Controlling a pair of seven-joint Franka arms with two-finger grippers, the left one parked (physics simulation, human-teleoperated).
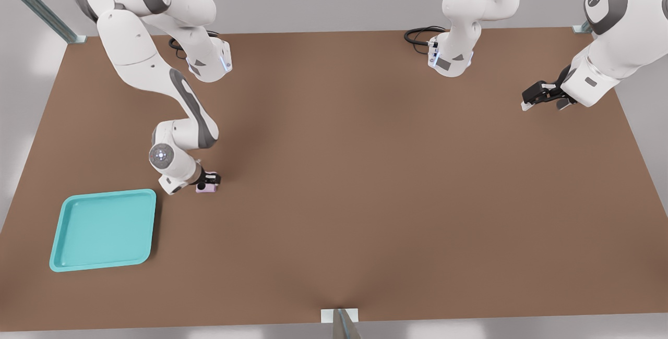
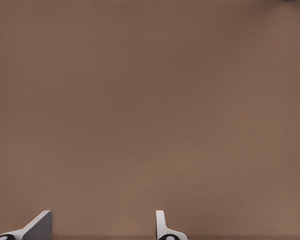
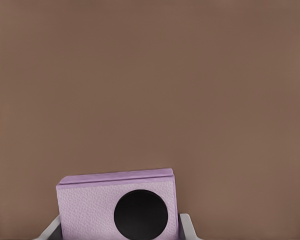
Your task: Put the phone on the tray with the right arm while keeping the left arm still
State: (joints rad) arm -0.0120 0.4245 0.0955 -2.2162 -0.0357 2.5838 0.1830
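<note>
The phone (image 1: 205,188) is a small pink-lilac slab low over the brown table, just off the tray's far right corner in the front view. My gripper (image 1: 210,182) comes down on it from the right arm. In the right wrist view the phone (image 3: 90,205) shows one black round lens, with a pale finger (image 3: 49,231) tight against one side and the other finger tight against the opposite side, so the gripper (image 3: 118,231) is shut on it. The turquoise tray (image 1: 62,255) lies flat with nothing in it near the table's front edge at the front view's left.
The brown table (image 1: 365,172) spreads wide to the front view's right of the phone. The parked arm's black gripper (image 1: 543,96) hangs over the far right. Black cables (image 1: 420,35) coil by the arm bases at the back edge. A metal post (image 1: 342,323) stands at the front edge.
</note>
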